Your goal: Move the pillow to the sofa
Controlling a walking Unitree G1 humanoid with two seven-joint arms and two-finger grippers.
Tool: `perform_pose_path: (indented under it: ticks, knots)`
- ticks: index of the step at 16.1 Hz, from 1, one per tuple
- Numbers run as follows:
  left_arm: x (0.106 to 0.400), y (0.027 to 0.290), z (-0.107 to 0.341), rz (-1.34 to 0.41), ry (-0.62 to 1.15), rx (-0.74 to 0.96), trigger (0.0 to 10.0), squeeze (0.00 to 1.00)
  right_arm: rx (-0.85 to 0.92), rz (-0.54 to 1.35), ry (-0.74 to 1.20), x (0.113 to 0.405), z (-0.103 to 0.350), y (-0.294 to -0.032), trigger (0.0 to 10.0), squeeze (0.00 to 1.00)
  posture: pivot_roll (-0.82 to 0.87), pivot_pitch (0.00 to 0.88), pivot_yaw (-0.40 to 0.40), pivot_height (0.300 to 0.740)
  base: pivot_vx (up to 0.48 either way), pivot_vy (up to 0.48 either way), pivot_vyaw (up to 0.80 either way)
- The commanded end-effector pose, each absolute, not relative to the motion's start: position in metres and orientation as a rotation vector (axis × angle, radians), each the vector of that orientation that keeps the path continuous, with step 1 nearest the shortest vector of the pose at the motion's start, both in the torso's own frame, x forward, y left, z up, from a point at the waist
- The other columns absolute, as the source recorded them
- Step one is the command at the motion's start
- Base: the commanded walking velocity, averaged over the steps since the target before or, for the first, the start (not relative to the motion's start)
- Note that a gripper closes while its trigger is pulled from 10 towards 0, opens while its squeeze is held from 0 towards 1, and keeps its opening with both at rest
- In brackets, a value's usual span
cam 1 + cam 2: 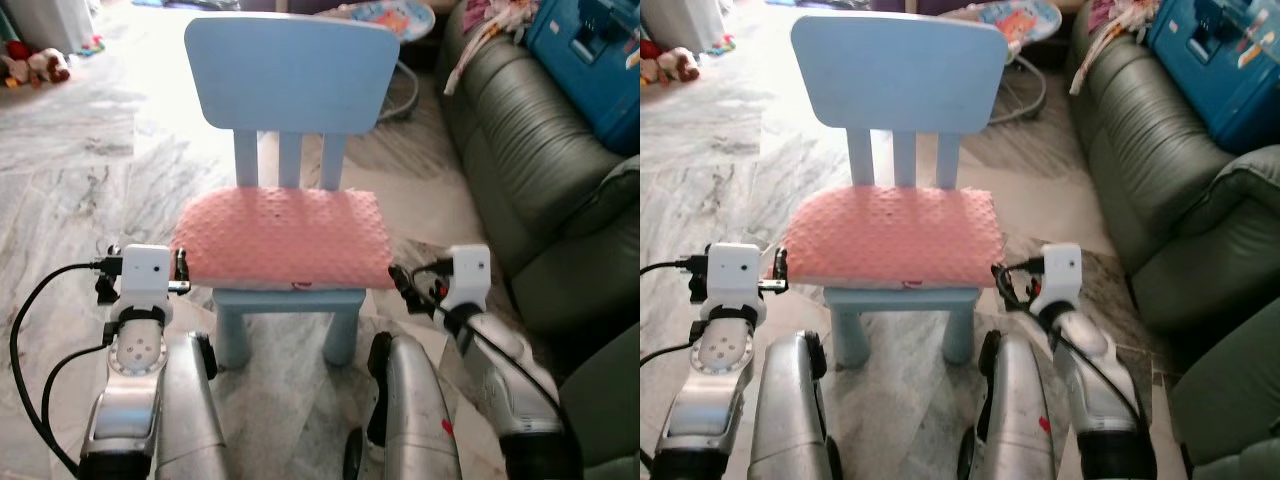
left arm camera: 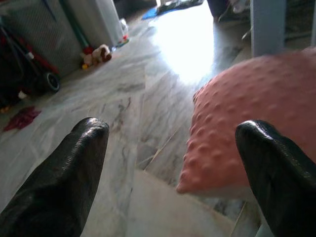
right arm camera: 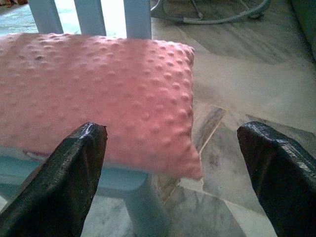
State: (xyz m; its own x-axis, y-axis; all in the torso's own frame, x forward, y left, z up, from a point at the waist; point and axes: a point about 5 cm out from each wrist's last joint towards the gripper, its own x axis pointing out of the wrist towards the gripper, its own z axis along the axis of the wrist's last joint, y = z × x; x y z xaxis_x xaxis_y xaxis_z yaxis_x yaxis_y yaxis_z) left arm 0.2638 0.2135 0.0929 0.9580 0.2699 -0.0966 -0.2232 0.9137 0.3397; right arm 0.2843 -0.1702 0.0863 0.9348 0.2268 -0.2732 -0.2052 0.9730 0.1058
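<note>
The pillow [image 1: 283, 238] lies flat on the seat of the chair [image 1: 290, 75], and its pink, bumpy cover hangs a little over the front edge of the seat. It is not lifted, so I judge the task is at its beginning: the grasp, the carrying and the placing on the sofa [image 1: 530, 170] are all left to do. The sofa stands to the right of the chair, near but apart from it.

The left hand [image 2: 173, 163] is at the left front corner of the pillow, with its fingers [image 2: 64, 173] wide open. One finger is just beside the corner; I cannot tell if it touches. The right hand [image 3: 173, 168] is at the right front corner, also wide open and holding nothing. Its fingers [image 3: 59, 177] are on both sides of the corner but seem not to press it yet.
</note>
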Motion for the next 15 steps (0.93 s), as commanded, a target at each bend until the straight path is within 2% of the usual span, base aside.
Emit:
perform_pose_path:
  ticks: [1, 9, 12, 15]
  knots:
    - [0.264, 0.218, 0.090, 0.275, 0.172, 0.331, 10.0, 0.00, 0.071, 0.215, 0.312, 0.287, 0.084, -0.176, 10.0, 0.00, 0.01, 0.120, -0.112, 0.437, 0.000, 0.000, 0.00]
    - [0.291, 0.232, 0.097, 0.306, 0.157, 0.303, 10.0, 0.00, 0.023, 0.303, 0.400, 0.311, 0.080, -0.159, 10.0, 0.00, -0.01, 0.247, -0.114, 0.437, 0.000, 0.000, 0.00]
    - [0.307, 0.222, 0.101, 0.282, 0.130, 0.315, 10.0, 0.00, -0.024, 0.321, 0.396, 0.326, 0.080, -0.156, 10.0, 0.00, -0.01, 0.269, -0.116, 0.437, 0.000, 0.000, 0.00]
    - [0.310, 0.213, 0.100, 0.259, 0.112, 0.317, 10.0, 0.00, -0.032, 0.311, 0.374, 0.333, 0.079, -0.156, 10.0, 0.00, -0.01, 0.278, -0.121, 0.437, 0.000, 0.000, 0.00]
